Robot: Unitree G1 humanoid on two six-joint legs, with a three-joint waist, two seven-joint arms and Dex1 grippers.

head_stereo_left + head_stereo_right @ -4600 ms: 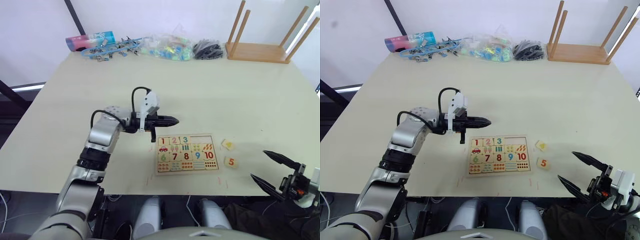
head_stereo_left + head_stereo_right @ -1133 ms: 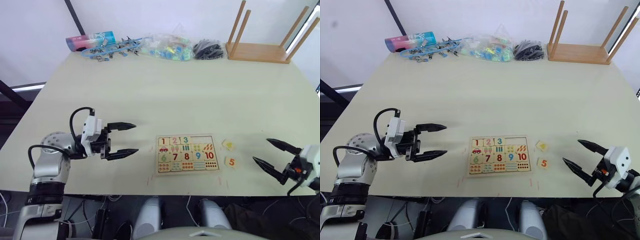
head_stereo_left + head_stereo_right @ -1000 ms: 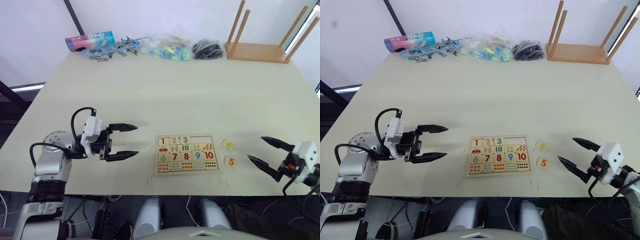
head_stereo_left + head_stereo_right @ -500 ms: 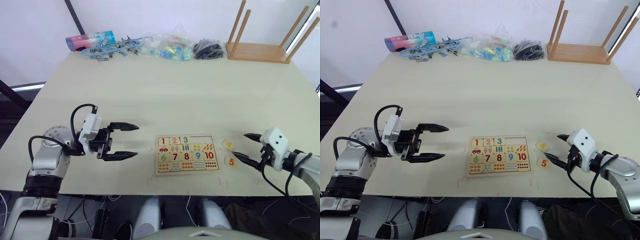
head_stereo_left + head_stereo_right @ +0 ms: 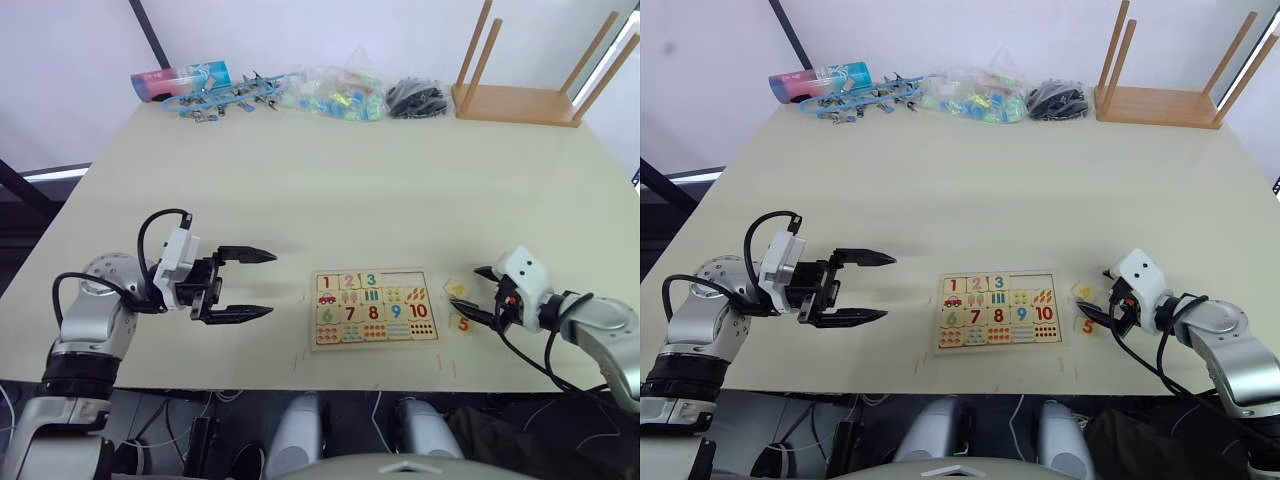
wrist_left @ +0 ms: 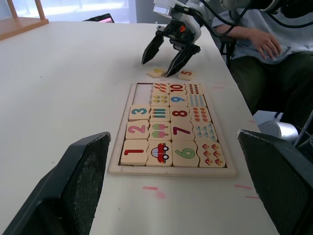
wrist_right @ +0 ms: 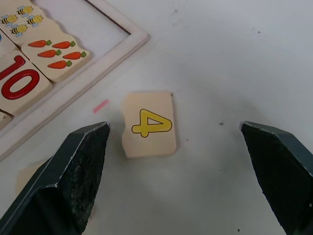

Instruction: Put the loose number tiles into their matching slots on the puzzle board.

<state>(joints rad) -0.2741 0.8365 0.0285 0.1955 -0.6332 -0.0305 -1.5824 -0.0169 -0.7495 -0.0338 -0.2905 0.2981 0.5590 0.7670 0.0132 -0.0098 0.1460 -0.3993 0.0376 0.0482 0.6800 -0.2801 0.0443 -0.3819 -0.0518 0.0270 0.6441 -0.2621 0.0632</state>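
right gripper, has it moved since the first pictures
Yes. The right gripper has swung in from the table's near right corner toward the pale wooden puzzle board; its open black fingers now straddle the small wooden tile printed with a yellow 4.

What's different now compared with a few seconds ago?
The left gripper pulled back from the puzzle board and opened. The right gripper swung in over the 4 tile, jaws open around it, untouched. Board, 4 and 5 tile haven't moved.
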